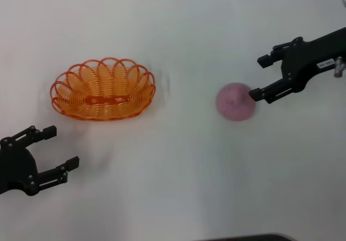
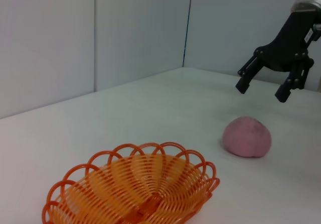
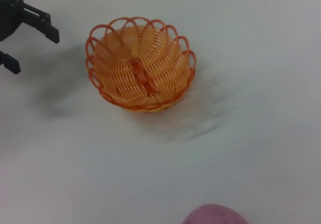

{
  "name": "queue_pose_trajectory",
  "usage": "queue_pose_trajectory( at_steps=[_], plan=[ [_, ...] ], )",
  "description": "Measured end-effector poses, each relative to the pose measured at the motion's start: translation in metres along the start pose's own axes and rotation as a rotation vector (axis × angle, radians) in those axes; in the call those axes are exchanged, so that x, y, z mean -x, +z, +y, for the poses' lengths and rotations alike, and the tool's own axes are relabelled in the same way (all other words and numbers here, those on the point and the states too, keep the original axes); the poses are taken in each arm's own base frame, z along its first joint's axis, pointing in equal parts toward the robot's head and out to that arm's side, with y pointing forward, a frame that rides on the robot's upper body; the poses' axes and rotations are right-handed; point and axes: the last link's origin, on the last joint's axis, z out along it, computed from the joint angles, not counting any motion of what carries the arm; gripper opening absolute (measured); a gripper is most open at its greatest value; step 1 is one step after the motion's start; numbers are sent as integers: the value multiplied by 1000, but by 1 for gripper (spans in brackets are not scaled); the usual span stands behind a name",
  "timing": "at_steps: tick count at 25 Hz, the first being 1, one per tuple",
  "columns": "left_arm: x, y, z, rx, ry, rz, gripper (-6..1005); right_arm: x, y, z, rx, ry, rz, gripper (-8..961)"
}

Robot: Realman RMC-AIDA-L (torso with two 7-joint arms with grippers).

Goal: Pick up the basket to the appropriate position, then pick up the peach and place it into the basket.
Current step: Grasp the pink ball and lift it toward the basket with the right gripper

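Note:
The orange wire basket [image 1: 102,89] stands empty on the white table, left of centre. The pink peach [image 1: 235,101] lies on the table to its right, apart from it. My right gripper [image 1: 258,79] is open and empty, just right of the peach. In the left wrist view the right gripper [image 2: 261,92] hovers above and beyond the peach [image 2: 247,136] without touching it, with the basket [image 2: 135,184] closer. My left gripper [image 1: 64,146] is open and empty, near the table's front left, below the basket. The right wrist view shows the basket [image 3: 140,66], the peach's top [image 3: 215,215] and the left gripper [image 3: 34,52].
The white table [image 1: 178,165] carries nothing else. Grey walls [image 2: 100,38] rise behind it in the left wrist view. A dark edge [image 1: 243,238] shows at the front of the head view.

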Motion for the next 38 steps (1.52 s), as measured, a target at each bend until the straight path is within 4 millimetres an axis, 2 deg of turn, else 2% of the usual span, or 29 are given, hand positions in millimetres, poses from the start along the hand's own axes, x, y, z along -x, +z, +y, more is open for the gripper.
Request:
queue_pose_trajectory(
  at_steps=[13,28,38],
  plan=[
    [1,0,-1,-2,-7,-7,840,18,39,0,23,22,180,883],
    [-2,0,-4,-3,-12,-12,841,13,59,-1,5,33,243,840],
    [-2,0,-4,-3,-12,-12,840,15,62,1,16,34,242,812]
  ],
)
